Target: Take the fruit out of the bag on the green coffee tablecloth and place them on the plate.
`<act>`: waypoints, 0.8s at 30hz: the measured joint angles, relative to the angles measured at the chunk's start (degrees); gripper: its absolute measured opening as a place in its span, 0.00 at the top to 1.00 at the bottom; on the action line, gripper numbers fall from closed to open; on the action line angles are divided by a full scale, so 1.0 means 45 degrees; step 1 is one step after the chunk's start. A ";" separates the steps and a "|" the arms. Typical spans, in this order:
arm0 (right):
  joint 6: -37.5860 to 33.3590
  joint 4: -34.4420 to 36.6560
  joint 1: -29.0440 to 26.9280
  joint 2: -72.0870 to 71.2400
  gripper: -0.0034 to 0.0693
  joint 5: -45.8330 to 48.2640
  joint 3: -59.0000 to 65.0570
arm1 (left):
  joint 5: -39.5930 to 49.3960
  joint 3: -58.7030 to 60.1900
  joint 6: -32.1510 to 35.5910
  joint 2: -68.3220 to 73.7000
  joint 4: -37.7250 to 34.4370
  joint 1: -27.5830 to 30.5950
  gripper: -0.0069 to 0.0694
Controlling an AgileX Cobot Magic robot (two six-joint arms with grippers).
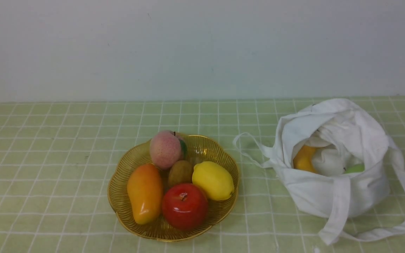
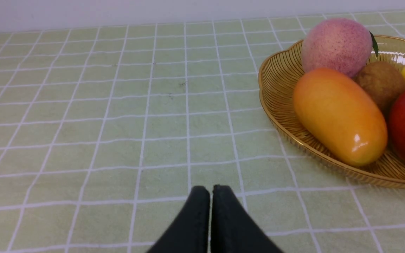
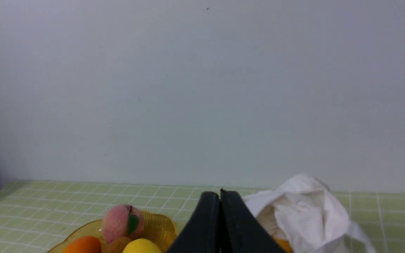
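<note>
Left gripper [image 2: 210,190], right gripper [image 3: 220,194] pressed together, empty; green coffee tablecloth [image 1: 47,158] meets plain white wall [image 1: 188,49].

A plain pale grey wall [image 1: 202,49] spans the whole background, dotted with a few faint dark specks.

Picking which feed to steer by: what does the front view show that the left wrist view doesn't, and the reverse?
Front only: the bag with an orange-yellow fruit and a light green fruit inside. Left wrist only: the left gripper, shut and empty. Both: the tablecloth and the plate holding the peach and mango.
</note>
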 joint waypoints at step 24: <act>-0.1988 -0.1220 -0.0423 -0.0046 0.97 -0.2238 0.1692 | 0.0000 0.0000 0.0000 0.0000 0.0000 0.0000 0.92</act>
